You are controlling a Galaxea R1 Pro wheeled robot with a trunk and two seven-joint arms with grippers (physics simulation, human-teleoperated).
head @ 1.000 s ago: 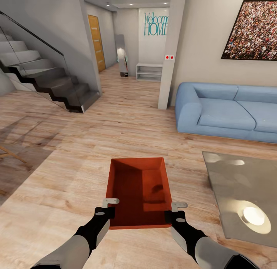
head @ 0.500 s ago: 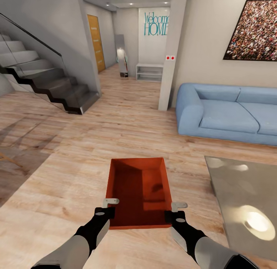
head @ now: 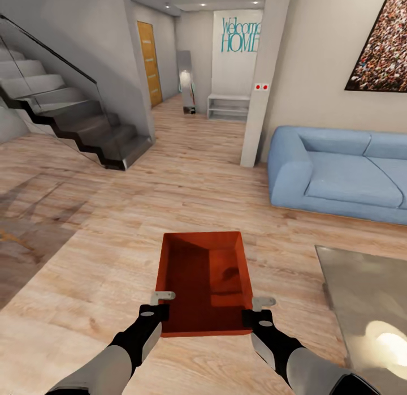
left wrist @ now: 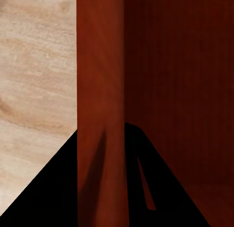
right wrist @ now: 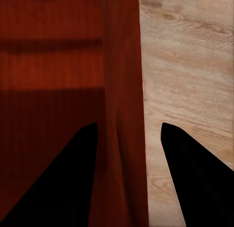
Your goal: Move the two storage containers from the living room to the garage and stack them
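Step in hand: we carry one orange-red, open-top rectangular storage container (head: 203,282) across the light wood-plank floor (head: 113,225) of the living room.
Left gripper (head: 158,305): its jaws are clenched on the container's near left wall.
Right gripper (head: 257,310): its jaws are clenched on the near right wall.
Next move: we judge that driving toward the hallway with the orange wooden door (head: 148,63) calls for level, matched arms.

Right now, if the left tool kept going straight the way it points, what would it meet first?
The left tool already straddles the storage container's side wall, so it would slide along that wall. Beyond looks like wood floor, though depth is unclear.
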